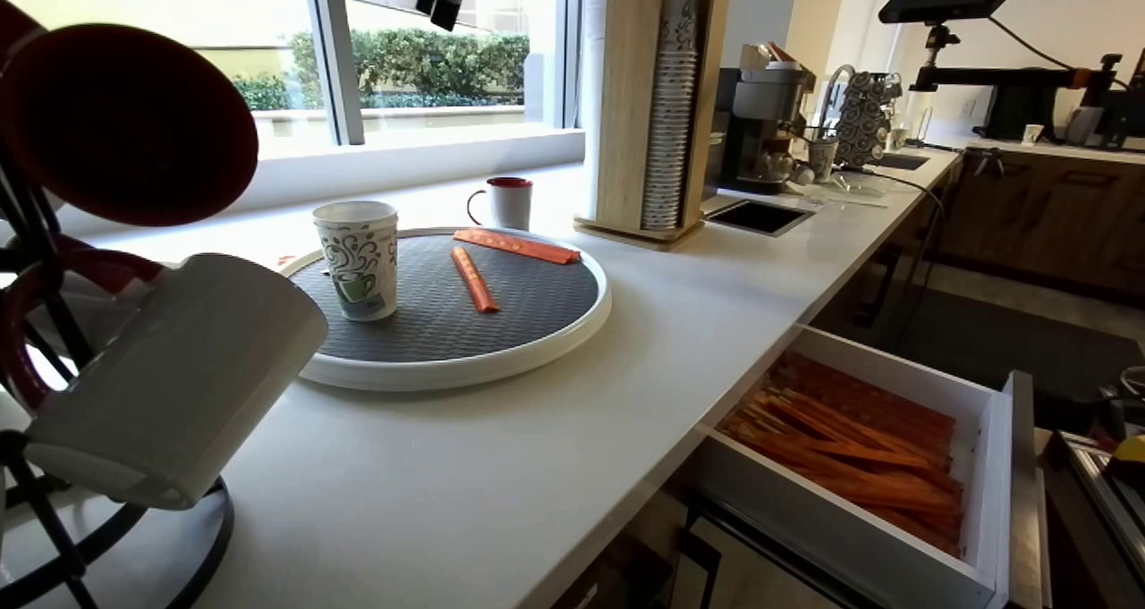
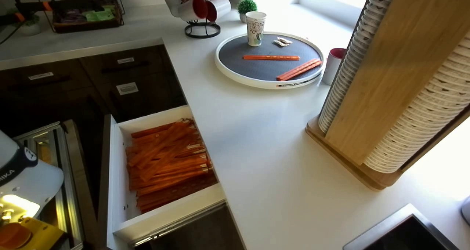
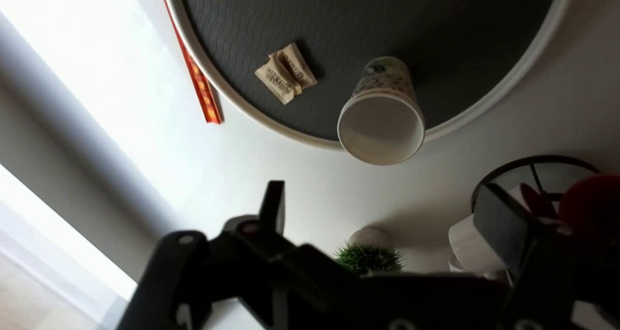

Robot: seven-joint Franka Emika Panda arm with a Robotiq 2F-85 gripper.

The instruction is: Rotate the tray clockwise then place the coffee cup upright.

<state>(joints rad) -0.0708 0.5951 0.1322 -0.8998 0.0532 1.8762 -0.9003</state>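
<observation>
Jaws spread and empty, the gripper [image 3: 380, 189] could topple the upright coffee cup [image 1: 362, 265], near the round tray's [image 2: 260, 68] edge, by brushing it on a low pass.

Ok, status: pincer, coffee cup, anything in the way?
Pincer open, empty. Paper coffee cup upright on tray. Brown packets near it, possibly in the way.

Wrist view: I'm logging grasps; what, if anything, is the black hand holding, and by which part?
Nothing. The hand is open, and the white patterned paper cup stands apart from it on the round, dark grey, white-rimmed tray.
</observation>
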